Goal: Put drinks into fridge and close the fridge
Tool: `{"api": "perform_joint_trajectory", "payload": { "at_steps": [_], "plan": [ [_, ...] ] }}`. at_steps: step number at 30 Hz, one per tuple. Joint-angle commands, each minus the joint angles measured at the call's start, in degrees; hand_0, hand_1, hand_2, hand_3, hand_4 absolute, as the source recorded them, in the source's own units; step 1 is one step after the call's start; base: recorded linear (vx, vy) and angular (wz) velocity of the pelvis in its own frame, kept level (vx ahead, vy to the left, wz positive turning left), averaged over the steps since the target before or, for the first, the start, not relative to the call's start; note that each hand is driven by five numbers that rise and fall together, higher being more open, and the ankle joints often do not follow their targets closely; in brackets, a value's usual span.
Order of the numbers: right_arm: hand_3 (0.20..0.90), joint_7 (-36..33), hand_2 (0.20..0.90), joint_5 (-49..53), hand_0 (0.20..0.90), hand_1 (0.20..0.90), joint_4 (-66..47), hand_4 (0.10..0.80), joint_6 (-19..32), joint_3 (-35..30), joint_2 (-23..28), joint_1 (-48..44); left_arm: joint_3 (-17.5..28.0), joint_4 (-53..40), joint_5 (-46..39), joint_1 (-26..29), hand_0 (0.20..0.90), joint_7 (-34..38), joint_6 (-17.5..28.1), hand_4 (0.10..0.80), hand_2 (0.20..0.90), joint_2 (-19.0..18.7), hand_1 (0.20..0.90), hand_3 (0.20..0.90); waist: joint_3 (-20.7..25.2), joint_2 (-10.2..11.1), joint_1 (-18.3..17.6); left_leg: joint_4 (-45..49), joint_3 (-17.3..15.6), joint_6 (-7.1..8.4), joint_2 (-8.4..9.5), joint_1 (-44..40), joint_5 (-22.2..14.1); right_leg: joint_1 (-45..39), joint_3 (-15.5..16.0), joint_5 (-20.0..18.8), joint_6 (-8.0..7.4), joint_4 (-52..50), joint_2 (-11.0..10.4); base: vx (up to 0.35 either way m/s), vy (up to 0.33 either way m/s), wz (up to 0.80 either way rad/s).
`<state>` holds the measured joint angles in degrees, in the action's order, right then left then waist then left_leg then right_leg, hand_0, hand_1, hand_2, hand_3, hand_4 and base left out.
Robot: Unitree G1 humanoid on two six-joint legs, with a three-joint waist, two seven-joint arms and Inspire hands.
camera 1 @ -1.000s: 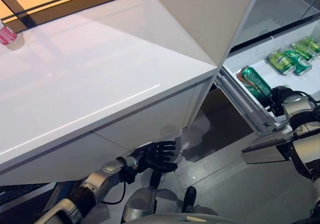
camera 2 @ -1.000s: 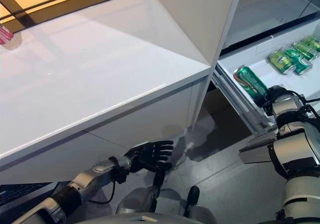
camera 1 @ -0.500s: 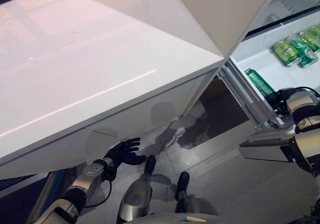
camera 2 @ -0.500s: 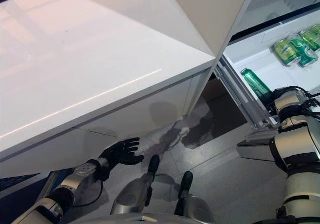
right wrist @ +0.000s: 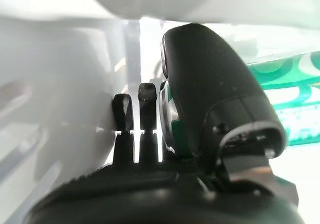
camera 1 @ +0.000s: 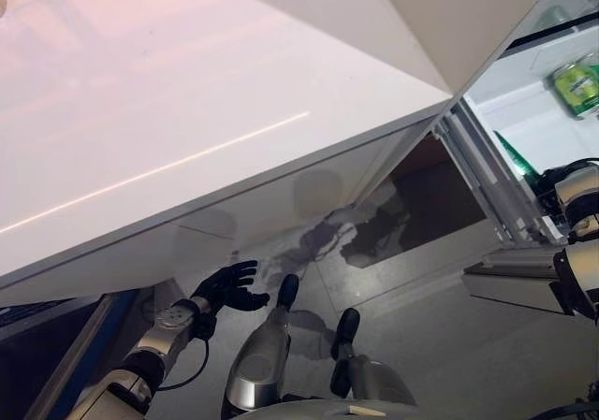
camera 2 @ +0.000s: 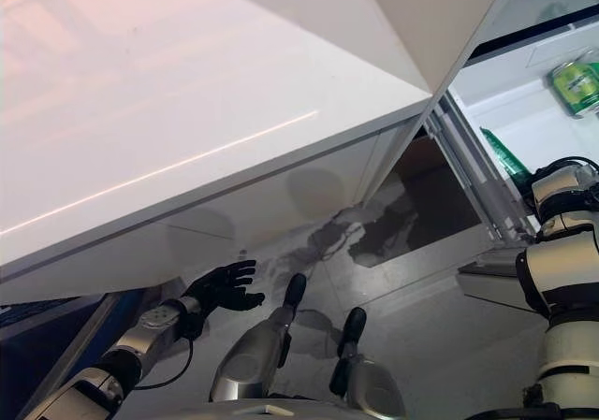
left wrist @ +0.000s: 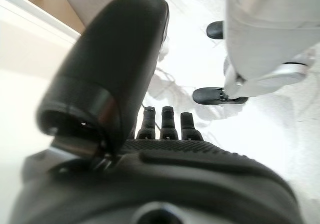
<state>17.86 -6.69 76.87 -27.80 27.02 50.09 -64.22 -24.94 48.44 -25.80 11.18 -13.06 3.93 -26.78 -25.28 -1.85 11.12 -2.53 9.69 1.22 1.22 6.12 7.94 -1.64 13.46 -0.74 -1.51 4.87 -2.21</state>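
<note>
The fridge drawer stands pulled open at the right. My right hand reaches into it, curled on a green can that lies tilted by the drawer's near wall. In the right wrist view the thumb lies across the green can, with the fingers beside it. More green cans lie deeper in the drawer. My left hand hangs low near the floor below the counter, open and empty, its fingers straight.
A long white counter fills the left and middle, with white cabinet fronts below it. A white fridge panel rises at the upper right. Grey floor lies between the cabinet and the drawer.
The camera has swung, so the whole picture shifted. My left hand dropped from the cabinet front towards the floor. My right hand stays on the green can in the drawer.
</note>
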Motion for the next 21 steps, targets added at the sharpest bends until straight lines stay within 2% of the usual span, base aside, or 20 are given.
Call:
{"api": "perform_joint_trajectory", "payload": {
  "at_steps": [1,7,10,12,13,16,19,21],
  "plan": [
    [0.900,-1.70,0.900,3.88,0.900,0.900,-2.52,0.800,2.10,5.22,-0.93,-4.69,0.37,-0.39,0.20,-1.44,0.900,-0.43,3.78,0.800,0.900,0.35,0.900,0.900,0.34,-0.91,1.67,6.51,-1.02,-2.80,2.97,4.23,-5.27,8.33,-1.01,1.09,1.22,-11.41,-2.12,-0.070,0.015,0.00],
    [0.900,-5.14,0.900,8.77,0.900,0.900,-3.63,0.800,5.15,4.25,-2.15,-5.14,0.97,0.63,-0.11,-1.46,0.900,0.70,3.75,0.800,0.900,0.95,0.900,0.900,0.27,-1.38,0.85,5.91,-1.95,-2.68,2.68,4.02,-5.22,8.66,-1.72,0.86,1.24,-11.04,-1.91,-0.043,0.019,-0.03],
    [0.900,-9.64,0.900,17.28,0.900,0.900,-7.12,0.800,9.74,2.43,-2.76,-5.09,1.53,1.18,-0.49,-1.33,0.900,1.03,3.63,0.800,0.900,1.34,0.900,0.900,0.58,-1.12,-0.15,5.47,-2.95,-2.62,2.30,3.41,-5.40,8.70,-2.53,0.76,1.23,-11.03,-1.69,-0.024,0.044,-0.19],
    [0.900,-13.68,0.900,26.06,0.900,0.900,-14.52,0.800,13.96,-1.68,-3.59,-3.29,2.26,2.07,-0.92,-1.71,0.900,1.45,4.18,0.800,0.900,2.23,0.900,0.900,1.12,-0.60,-1.65,4.81,-4.29,-2.54,1.86,2.34,-5.74,8.49,-3.53,0.84,1.28,-10.89,-1.34,-0.016,0.070,-0.19],
    [0.900,-13.74,0.900,26.43,0.900,0.900,-15.02,0.800,13.98,-2.02,-3.64,-2.98,2.31,2.09,-0.92,-1.77,0.900,1.51,4.22,0.800,0.900,2.25,0.900,0.900,1.17,-0.53,-1.68,4.73,-4.39,-2.53,1.83,2.22,-5.77,8.44,-3.63,0.85,1.29,-10.86,-1.32,-0.008,0.050,-0.18],
    [0.900,-18.88,0.900,29.98,0.900,0.900,-24.61,0.800,19.55,-6.04,-2.98,0.82,3.14,1.52,0.33,-3.39,0.900,2.08,4.02,0.800,0.900,2.88,0.900,0.900,2.19,0.38,-3.32,4.37,-5.91,-2.48,1.44,0.94,-6.35,7.98,-4.74,0.87,1.13,-10.75,-1.03,0.005,0.054,-0.24],
    [0.900,-24.31,0.900,32.84,0.900,0.900,-36.03,0.800,23.51,-9.52,0.08,3.87,3.76,1.57,1.67,-5.02,0.900,2.66,3.35,0.800,0.900,2.86,0.900,0.900,4.19,1.91,-5.44,3.83,-7.69,-2.62,1.08,-0.98,-7.13,7.01,-6.23,0.76,0.83,-10.48,-0.66,0.011,0.036,-0.31],
    [0.900,-25.36,0.900,33.65,0.900,0.900,-39.57,0.800,24.34,-11.45,1.34,5.11,3.96,2.48,2.56,-5.39,0.900,2.69,3.00,0.800,0.900,2.97,0.900,0.900,5.42,2.60,-6.31,3.58,-8.40,-2.70,0.92,-1.93,-7.45,6.40,-6.90,0.77,0.63,-10.34,-0.54,0.046,0.024,-0.29]
  ]
}}
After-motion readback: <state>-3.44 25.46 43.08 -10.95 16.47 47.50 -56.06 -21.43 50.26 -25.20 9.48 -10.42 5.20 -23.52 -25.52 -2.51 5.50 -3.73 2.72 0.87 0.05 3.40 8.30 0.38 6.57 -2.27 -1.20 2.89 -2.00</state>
